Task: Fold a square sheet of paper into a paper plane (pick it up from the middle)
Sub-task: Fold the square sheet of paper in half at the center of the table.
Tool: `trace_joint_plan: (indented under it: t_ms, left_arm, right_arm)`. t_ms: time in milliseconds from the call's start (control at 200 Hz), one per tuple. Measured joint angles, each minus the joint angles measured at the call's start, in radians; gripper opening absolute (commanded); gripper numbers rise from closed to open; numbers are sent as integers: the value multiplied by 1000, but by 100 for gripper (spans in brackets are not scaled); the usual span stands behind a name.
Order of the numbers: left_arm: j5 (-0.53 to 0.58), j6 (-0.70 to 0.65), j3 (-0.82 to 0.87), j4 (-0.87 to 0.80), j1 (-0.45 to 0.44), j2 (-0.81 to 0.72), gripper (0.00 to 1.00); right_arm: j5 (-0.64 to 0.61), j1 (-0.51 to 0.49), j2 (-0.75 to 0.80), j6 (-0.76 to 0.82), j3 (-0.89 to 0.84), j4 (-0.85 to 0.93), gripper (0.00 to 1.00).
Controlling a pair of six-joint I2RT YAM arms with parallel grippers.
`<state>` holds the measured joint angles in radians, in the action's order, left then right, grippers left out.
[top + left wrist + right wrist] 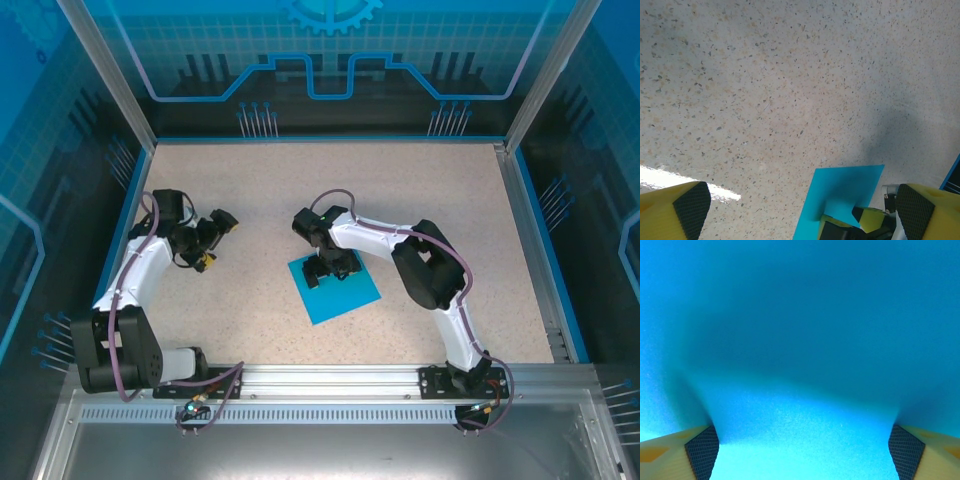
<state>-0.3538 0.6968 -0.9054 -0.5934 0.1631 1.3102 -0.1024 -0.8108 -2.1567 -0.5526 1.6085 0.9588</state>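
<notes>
1. Right tool [801, 452]: jaws spread, nothing pinched, pads [702, 452] down at the square sheet of paper [800, 330], about mid-sheet.
2. Step, my read: close slowly with light press so the paper bunches between the pads, no dragging.
3. Sheet: flat matte teal, directly under the tool, on the speckled bench [450, 200].
4. Left tool [801, 204]: spread, empty, apart from the sheet.

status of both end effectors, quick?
Left end effector: open, holding nothing.
Right end effector: open wide, down at the middle of the square sheet of paper, nothing pinched yet.
</notes>
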Motion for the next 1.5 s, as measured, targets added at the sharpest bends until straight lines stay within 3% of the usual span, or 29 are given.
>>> trace_joint_plan:
  t_ms: [690,875,1035,1196,1501]
  left_arm:
    - [-3,0,0,0,0,6,99]
    - [-3,0,0,0,0,6,98]
    - [-3,0,0,0,-2,6,99]
    - [-3,0,0,0,-3,6,98]
    - [-3,0,0,0,-10,15,98]
  right_arm:
    - [6,10,28,-5,-47,-43,79]
    - [10,11,43,-8,-58,-54,86]
    - [-10,8,85,-14,-75,-36,98]
    - [-27,-6,142,-34,-102,-32,99]
    - [0,-22,108,-61,-143,-36,99]
